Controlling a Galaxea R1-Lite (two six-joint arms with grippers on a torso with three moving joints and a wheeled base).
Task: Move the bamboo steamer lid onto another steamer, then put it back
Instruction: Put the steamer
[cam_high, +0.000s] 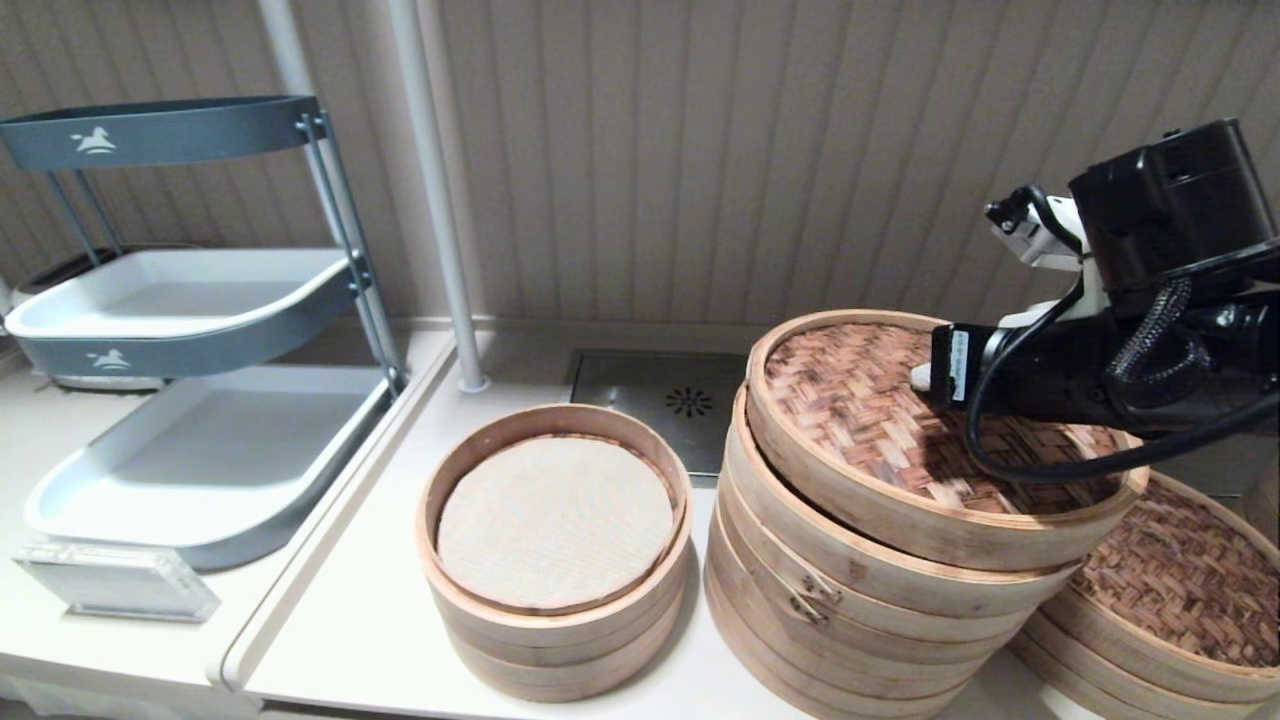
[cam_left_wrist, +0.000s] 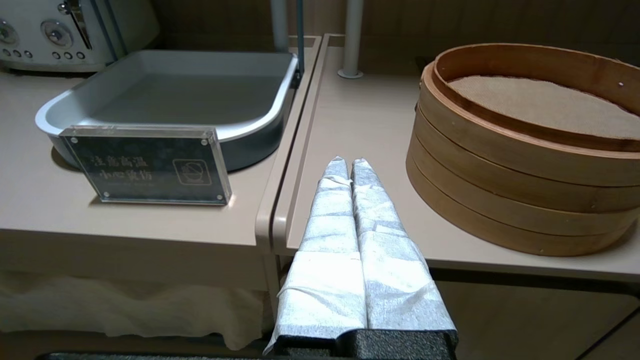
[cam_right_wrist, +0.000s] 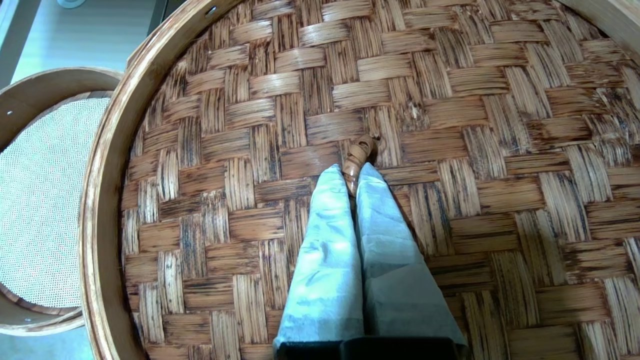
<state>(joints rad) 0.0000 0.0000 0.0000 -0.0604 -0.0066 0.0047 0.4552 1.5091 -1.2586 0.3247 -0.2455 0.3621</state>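
The bamboo steamer lid (cam_high: 860, 410), brown weave inside a pale band rim, lies tilted on top of the tall stack of pale bamboo rings (cam_high: 850, 620) at centre right. A dark joint mark (cam_high: 812, 597) shows on that stack's side. The lid's far side sits higher than its near side. My right gripper (cam_high: 922, 377) reaches in from the right and is shut on the lid's small centre knot (cam_right_wrist: 360, 155), pinched between the wrapped fingertips (cam_right_wrist: 330, 180). What tops the stack beneath the lid is hidden. My left gripper (cam_left_wrist: 348, 162) is shut and empty, low at the table's front edge.
A smaller steamer with a white cloth liner (cam_high: 555, 520) stands left of the tall stack. A lower stack with darker weave (cam_high: 1180, 590) sits at the far right. A tiered tray rack (cam_high: 190, 310), a clear sign (cam_high: 115, 580) and a white pole (cam_high: 435, 200) are to the left.
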